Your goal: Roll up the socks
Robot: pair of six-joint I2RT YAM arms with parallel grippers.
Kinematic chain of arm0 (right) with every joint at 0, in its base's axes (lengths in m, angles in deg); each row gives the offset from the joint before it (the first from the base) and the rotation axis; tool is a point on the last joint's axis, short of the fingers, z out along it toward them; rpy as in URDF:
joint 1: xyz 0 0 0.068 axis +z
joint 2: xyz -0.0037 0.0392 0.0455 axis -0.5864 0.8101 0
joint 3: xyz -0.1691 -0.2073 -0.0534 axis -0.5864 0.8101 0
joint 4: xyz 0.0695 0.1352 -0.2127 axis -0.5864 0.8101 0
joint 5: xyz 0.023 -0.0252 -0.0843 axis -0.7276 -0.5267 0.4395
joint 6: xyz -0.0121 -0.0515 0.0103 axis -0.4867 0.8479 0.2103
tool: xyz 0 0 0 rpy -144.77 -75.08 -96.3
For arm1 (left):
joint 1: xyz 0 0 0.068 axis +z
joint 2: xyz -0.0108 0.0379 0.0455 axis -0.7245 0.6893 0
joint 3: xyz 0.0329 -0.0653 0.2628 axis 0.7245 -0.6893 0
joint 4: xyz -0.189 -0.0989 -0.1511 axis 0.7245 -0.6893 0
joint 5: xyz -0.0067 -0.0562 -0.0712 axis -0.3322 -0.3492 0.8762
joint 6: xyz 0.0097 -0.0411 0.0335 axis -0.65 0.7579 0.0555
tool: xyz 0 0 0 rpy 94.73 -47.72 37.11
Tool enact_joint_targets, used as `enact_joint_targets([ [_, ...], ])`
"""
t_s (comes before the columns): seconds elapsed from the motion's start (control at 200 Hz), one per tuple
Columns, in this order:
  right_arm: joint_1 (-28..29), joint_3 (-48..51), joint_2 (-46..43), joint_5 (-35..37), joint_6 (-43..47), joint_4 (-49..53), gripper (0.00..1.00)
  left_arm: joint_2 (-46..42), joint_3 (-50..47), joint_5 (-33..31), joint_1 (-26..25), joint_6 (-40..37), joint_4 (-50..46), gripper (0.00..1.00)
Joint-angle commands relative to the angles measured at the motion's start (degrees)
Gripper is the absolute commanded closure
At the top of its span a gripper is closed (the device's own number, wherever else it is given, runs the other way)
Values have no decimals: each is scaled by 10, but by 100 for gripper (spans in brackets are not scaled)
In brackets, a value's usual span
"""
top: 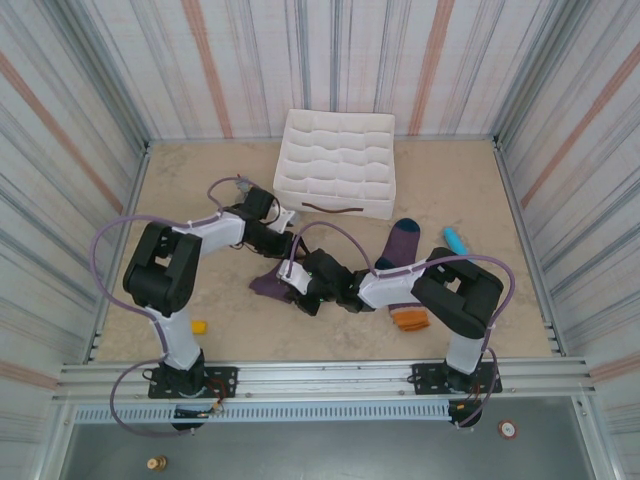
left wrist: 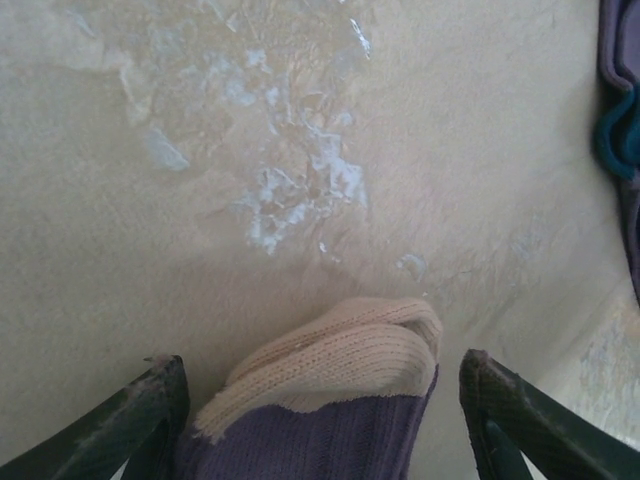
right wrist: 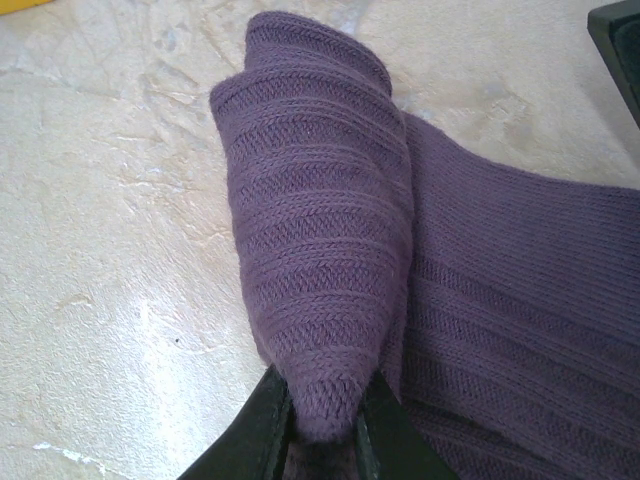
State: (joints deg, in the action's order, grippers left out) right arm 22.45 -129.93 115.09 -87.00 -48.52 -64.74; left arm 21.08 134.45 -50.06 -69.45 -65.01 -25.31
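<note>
A purple sock (top: 266, 284) is seen just left of centre in the overhead view, lying on the beige table (top: 200, 200) where the two arms meet; much of it is covered there by the arms. In the right wrist view a doubled fold of its ribbed purple fabric is raised from the lower middle to the top of the frame, and the rest of the sock is spread flat across the right side; the fold is pinched at the bottom edge by the right gripper (right wrist: 322, 430), whose black fingers are pressed tight against the fabric on both sides. In the left wrist view the sock's tan cuff (left wrist: 340, 355) is shown at the lower middle, folded over, with purple knit below it; the left gripper (left wrist: 320, 420) is spread wide, one dark finger at the lower left and one at the lower right, with the cuff between them; bare table is visible between the cuff and the finger at the lower right, so nothing is grasped.

A navy-toed sock (top: 403, 245) is laid out right of centre in the overhead view, its navy toe toward the top and its orange cuff (top: 410, 320) toward the bottom, partly crossed by the right arm. A white compartmented tray (top: 338, 163) is placed at the upper middle; a teal cylinder (top: 455, 240) is found just right of the navy-toed sock; a small yellow block (top: 199, 326) is set at the lower left.
</note>
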Motion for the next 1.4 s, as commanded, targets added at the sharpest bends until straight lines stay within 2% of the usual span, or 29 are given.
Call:
enact_joint_targets([
  [0.0,-6,15,7,-3,-14,44,94,24,1,8,-5,-18,-41,30],
  [0.23,-19,17,7,-10,-29,37,94,29,2,-36,-15,-11,-51,40],
  [0.441,-22,15,6,-15,-33,45,94,33,1,-78,-22,12,-44,71],
  [0.561,-23,18,10,-20,-40,45,94,32,0,-93,-21,28,-38,85],
  [0.636,-25,18,14,-32,-48,47,94,28,-2,-102,-22,40,-34,90],
  [0.922,-61,18,17,-107,-88,58,94,-3,-16,-148,-13,78,-37,100],
  [1.393,-117,-52,75,-215,-148,121,94,-67,-63,-192,21,143,-37,100],
])
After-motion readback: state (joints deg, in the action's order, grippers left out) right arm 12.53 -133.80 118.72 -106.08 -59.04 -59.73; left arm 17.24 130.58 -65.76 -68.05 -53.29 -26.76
